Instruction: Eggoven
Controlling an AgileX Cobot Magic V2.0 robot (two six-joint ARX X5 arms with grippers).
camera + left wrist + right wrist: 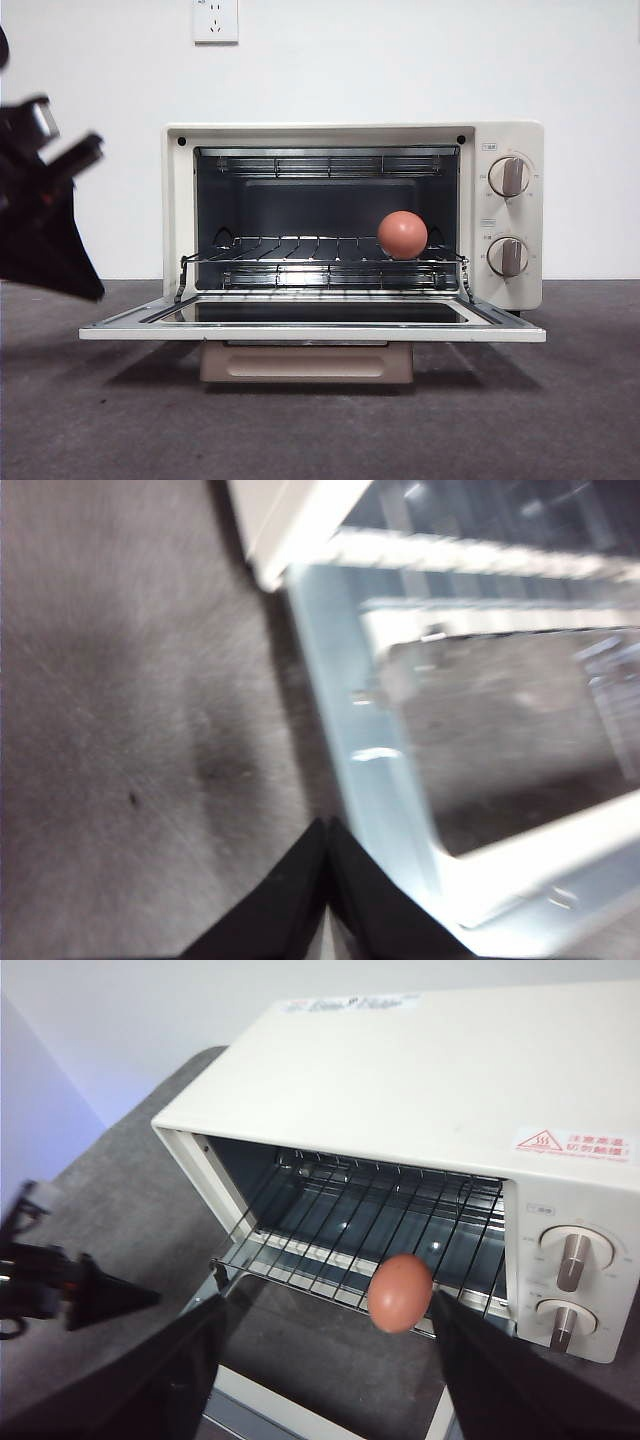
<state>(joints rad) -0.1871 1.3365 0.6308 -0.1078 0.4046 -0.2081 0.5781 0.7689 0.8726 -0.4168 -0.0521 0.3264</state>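
Observation:
The cream toaster oven (350, 135) stands in the middle with its glass door (310, 330) lowered flat and the tan handle (305, 362) hanging under it. The reddish-brown egg (402, 234) rests on the wire rack (300, 250), at the right, near its front edge. My left gripper (90, 285) is shut and empty, hovering to the left of the door; the left wrist view shows it (327, 830) just beside the door's corner (330, 730). My right gripper (325, 1310) is open and empty, above and in front of the oven (420, 1070), apart from the egg (400, 1293).
Two knobs (508, 176) sit on the oven's right panel. A white wall with a socket (215, 20) stands close behind. The dark grey tabletop (100, 420) extends to the left, right and front of the oven. The left arm (70, 1295) shows in the right wrist view.

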